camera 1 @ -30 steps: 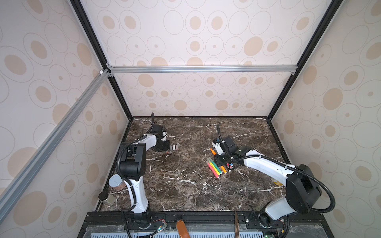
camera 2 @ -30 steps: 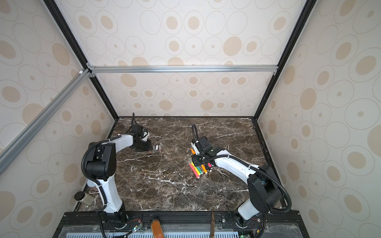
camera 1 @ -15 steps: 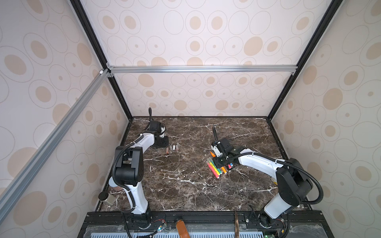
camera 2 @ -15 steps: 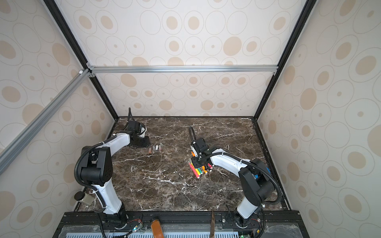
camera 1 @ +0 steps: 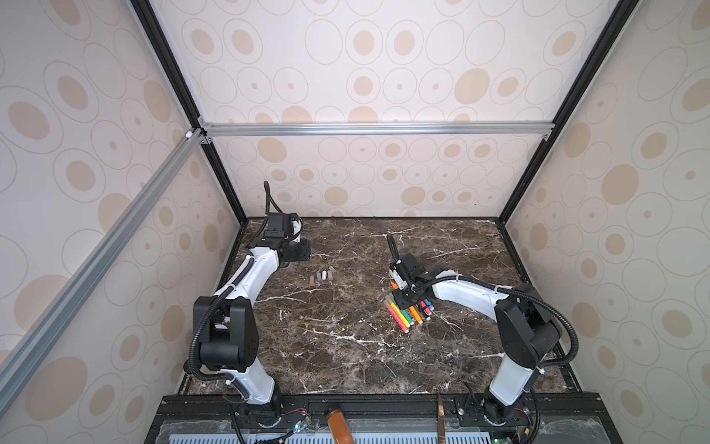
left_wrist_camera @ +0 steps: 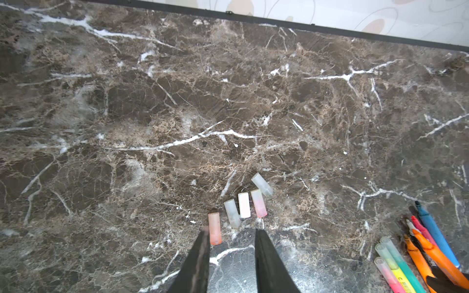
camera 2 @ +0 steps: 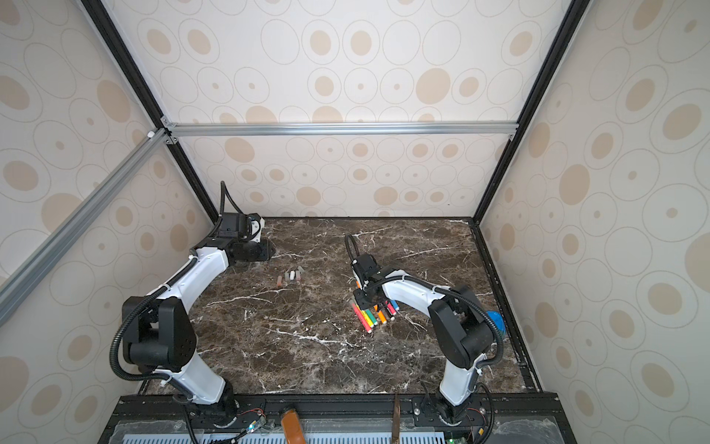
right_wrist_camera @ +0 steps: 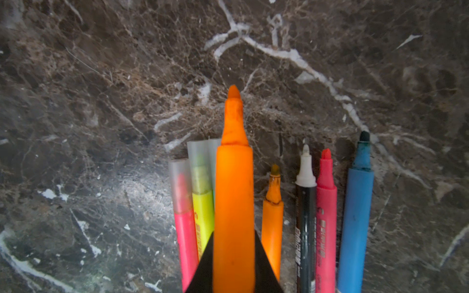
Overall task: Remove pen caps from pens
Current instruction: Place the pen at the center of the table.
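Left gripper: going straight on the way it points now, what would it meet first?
The left gripper would probably meet the bare marble tabletop beyond the caps first; its height is unclear.

place: likely lab cell | cues: patterned walls, aluminium rail, marble tabletop

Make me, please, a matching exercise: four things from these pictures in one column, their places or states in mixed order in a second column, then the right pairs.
Things:
1. yellow pen
2. blue pen
3. big orange pen
4. reddish cap

States:
A. gripped in the right tool, tip bare
B. loose on the table by the left tool
C. lying on the table, cap on
D. lying on the table, tip bare

Pairs: 1-C, 2-D, 3-A, 4-B.
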Robot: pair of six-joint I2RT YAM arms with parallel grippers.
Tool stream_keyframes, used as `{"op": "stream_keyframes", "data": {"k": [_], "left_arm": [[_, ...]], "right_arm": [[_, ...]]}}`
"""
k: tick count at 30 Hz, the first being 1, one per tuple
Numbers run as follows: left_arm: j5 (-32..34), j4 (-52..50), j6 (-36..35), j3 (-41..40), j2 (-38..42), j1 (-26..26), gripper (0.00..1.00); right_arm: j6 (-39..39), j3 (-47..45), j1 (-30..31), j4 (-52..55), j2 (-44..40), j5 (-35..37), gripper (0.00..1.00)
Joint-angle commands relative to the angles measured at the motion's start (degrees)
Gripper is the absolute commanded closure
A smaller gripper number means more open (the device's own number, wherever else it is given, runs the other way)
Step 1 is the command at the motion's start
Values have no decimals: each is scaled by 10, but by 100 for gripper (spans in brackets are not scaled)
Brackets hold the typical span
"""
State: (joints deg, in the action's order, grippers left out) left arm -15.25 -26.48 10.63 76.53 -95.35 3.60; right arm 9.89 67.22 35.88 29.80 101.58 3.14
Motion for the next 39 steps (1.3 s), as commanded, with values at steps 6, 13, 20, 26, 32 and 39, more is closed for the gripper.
{"op": "stream_keyframes", "data": {"k": [6, 13, 20, 26, 32, 39], "left_arm": [[-18, -4, -6, 8, -1, -3, 69], [-20, -2, -7, 6, -1, -3, 70], [-21, 0, -7, 4, -3, -2, 70], [-22, 2, -7, 3, -4, -2, 71], [-20, 1, -9, 2, -7, -2, 71], [-22, 2, -8, 4, -11, 0, 71]], "right_arm": [[8, 25, -4, 36, 21, 21, 100], [11, 29, -4, 46, 30, 26, 98], [13, 27, -3, 45, 48, 19, 98], [14, 21, -4, 37, 59, 16, 99], [19, 8, -4, 33, 60, 7, 92], [29, -11, -4, 32, 42, 12, 75]]}}
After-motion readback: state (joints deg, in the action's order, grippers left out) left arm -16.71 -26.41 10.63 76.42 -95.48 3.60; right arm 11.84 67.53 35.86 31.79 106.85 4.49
